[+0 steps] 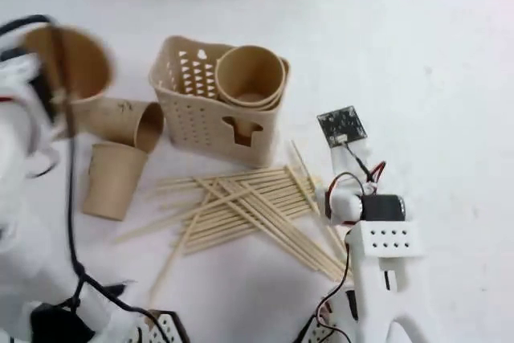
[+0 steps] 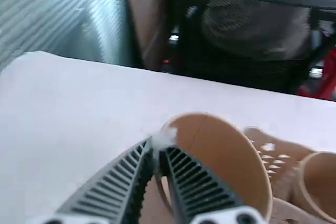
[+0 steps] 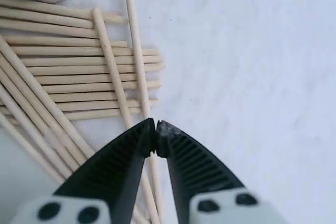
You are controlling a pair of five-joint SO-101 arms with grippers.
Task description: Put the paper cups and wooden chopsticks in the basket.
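My left gripper [image 2: 157, 148] is shut on the rim of a brown paper cup [image 2: 220, 153], held up above the table's left side [image 1: 64, 62]. The beige perforated basket [image 1: 193, 110] stands mid-table with nested paper cups [image 1: 249, 78] inside. Two more paper cups lie left of it, one on its side [image 1: 128, 122] and one nearer the front [image 1: 112, 178]. Several wooden chopsticks [image 1: 249, 206] lie scattered in front of the basket. My right gripper [image 3: 156, 125] is shut just above the right end of the chopsticks [image 3: 79, 72], with one stick passing under its tips.
The right arm [image 1: 377, 238] stands at the front right, beside the chopstick pile. A black cable [image 1: 72, 222] hangs from the left arm across the front left. Open white table [image 1: 434, 78] stretches to the right and behind the basket.
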